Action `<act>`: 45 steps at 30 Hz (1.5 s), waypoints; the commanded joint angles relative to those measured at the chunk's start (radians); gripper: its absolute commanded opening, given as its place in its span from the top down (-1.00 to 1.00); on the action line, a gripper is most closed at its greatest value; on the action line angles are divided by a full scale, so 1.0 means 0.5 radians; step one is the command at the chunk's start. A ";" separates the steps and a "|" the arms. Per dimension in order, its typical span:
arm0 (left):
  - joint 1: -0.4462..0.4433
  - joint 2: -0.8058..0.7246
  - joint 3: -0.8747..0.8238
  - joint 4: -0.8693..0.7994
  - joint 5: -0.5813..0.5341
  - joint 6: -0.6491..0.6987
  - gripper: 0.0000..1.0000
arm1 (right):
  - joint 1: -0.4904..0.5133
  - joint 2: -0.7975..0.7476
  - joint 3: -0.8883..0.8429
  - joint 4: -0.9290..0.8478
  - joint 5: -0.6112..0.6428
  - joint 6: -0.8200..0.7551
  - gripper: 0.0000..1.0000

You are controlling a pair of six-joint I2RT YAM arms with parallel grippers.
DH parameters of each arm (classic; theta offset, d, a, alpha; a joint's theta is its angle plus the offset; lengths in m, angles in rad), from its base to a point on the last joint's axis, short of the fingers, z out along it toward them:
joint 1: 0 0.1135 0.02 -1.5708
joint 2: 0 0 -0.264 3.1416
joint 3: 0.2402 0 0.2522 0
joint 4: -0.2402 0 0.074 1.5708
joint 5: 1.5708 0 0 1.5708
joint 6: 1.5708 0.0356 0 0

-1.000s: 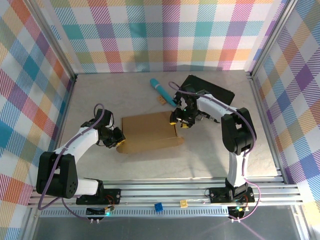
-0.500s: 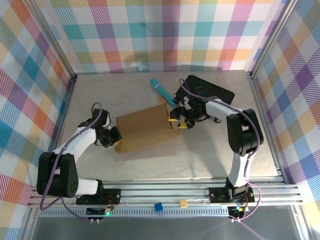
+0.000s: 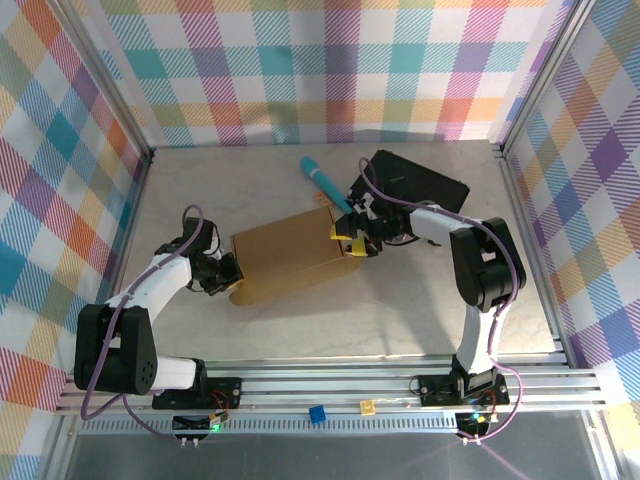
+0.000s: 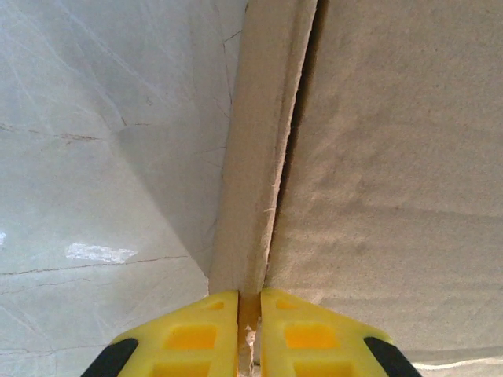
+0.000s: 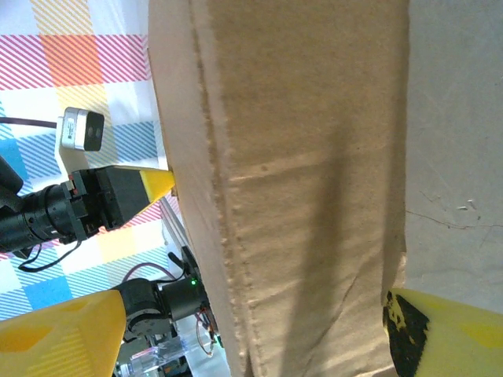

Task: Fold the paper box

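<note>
Brown paper box (image 3: 290, 255), left tool (image 3: 228, 275) clamped on its left edge, right tool (image 3: 347, 238) apart astride opposite end

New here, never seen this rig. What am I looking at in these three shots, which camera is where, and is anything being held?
Two robot arms are bolted at the table's near edge. The wide picture looks down from above and behind them; the two close-ups come from cameras on the left and right wrists. On the table: a brown paper box, a black case and a teal cylinder. The left fingers, yellow, are pinched shut on a flap edge of the box. The right fingers stand wide open, one either side of its other end.
</note>
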 commanded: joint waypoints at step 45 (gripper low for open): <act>0.107 0.110 -0.078 -0.146 -0.176 0.087 0.79 | 0.149 0.474 0.476 -0.144 -0.225 -0.017 -0.62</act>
